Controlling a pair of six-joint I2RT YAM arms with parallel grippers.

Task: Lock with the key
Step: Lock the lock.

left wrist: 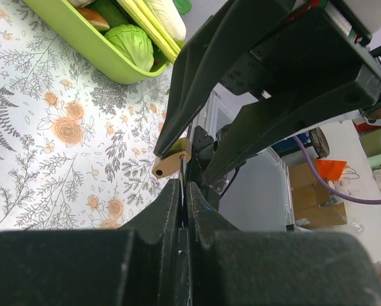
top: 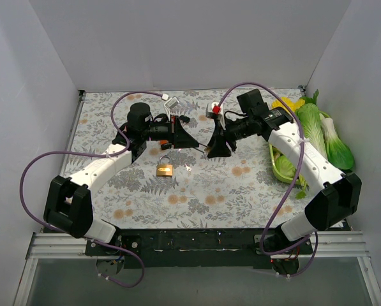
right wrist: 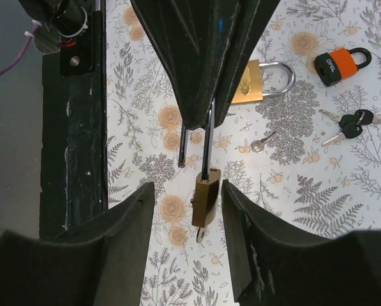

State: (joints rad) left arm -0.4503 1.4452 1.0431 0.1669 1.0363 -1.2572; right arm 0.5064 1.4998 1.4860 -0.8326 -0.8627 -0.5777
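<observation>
- The left gripper (left wrist: 184, 197) fills the front of its own wrist view, its fingers pressed together on the thin steel shackle of a small brass padlock (right wrist: 205, 197).
- The padlock is held out sideways ahead of those fingertips, clear of the floral cloth (right wrist: 318, 210). One leg of the shackle runs into the body, and the shorter leg ends free beside it, so the lock is open.
- A small silvery piece sticks out at the base of the body; I cannot tell whether it is a key.
- The right gripper (right wrist: 187, 188) has its fingers spread, one on each side of the body. The body is between them, with a gap on both sides in the right wrist view.
- On the cloth beyond both sets of fingertips lie a larger brass padlock (right wrist: 251, 80), a loose small key (right wrist: 260, 144), an orange padlock (right wrist: 337, 65) and a bunch of black-headed keys (right wrist: 350, 124), all apart from the fingers.
- A green tray (left wrist: 94, 51) of vegetables sits well apart, behind the right gripper.
</observation>
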